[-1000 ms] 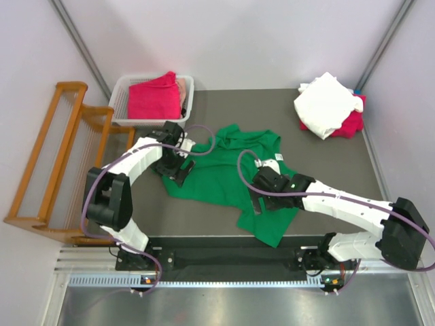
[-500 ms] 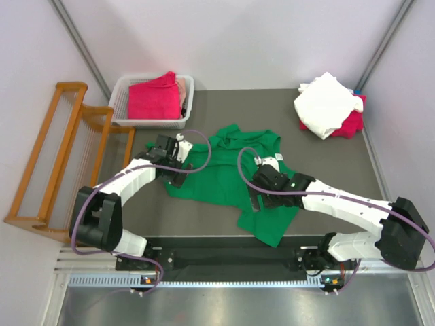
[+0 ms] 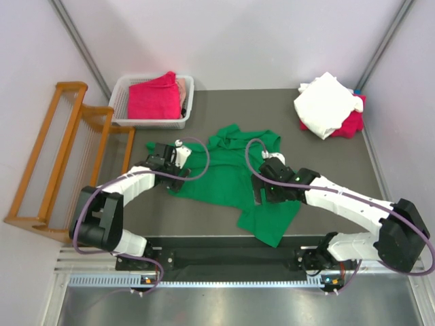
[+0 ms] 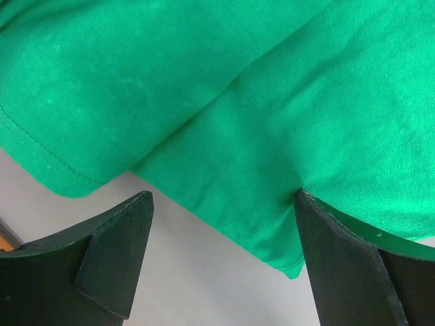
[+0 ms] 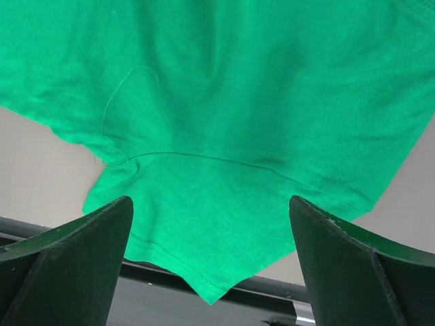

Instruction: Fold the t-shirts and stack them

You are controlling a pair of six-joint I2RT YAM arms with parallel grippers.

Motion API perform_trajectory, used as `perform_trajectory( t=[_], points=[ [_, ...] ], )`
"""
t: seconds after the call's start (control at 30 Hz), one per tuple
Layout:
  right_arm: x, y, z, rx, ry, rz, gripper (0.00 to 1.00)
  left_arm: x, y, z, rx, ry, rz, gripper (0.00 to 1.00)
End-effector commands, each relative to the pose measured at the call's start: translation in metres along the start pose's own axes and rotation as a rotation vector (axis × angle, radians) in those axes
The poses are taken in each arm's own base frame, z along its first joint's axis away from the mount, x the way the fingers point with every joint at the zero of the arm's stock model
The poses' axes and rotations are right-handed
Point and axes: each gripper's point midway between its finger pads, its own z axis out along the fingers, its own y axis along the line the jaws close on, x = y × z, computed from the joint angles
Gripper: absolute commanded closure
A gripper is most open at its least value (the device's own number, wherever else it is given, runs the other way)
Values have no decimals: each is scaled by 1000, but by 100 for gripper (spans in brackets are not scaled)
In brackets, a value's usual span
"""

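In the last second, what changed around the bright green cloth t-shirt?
The left arm sank, its open left gripper shifting slightly left over the bright green cloth t-shirt. The open right gripper slid slightly toward the far side. Neither grasped anything. Shirt and white slatted plastic basket stayed put.

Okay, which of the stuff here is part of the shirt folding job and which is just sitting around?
Part of the job: green t-shirt, white t-shirt, crimson t-shirt under it, pinkish-red t-shirt in the white basket.
Just sitting around: white basket, orange wooden rack.
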Motion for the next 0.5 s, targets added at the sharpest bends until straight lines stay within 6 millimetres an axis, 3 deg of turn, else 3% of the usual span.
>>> perform_trajectory(
  t=[0.0, 0.1, 0.13, 0.17, 0.2, 0.37, 0.47],
  points=[
    [-25, 9, -12, -63, -75, 57, 3, 18, 4, 16, -6, 77, 9, 12],
    [-27, 6, -12, -58, -77, 59, 5, 17, -2, 10, 52, 98, -1, 22],
    [-27, 4, -11, -54, -77, 62, 6, 21, -6, 5, 79, 123, -8, 32],
    [-25, 3, -11, -52, -73, 61, 7, 14, -10, 2, 121, 102, -15, 53],
    [-26, 1, -10, -49, -72, 63, 7, 12, -11, -1, 130, 104, -17, 60],
    [-23, -1, -8, -45, -60, 64, 8, 10, -16, -16, 176, 119, -24, 74],
    [-23, -3, -7, -42, -58, 59, 9, 9, -17, -23, 193, 127, -17, 96]
  ],
)
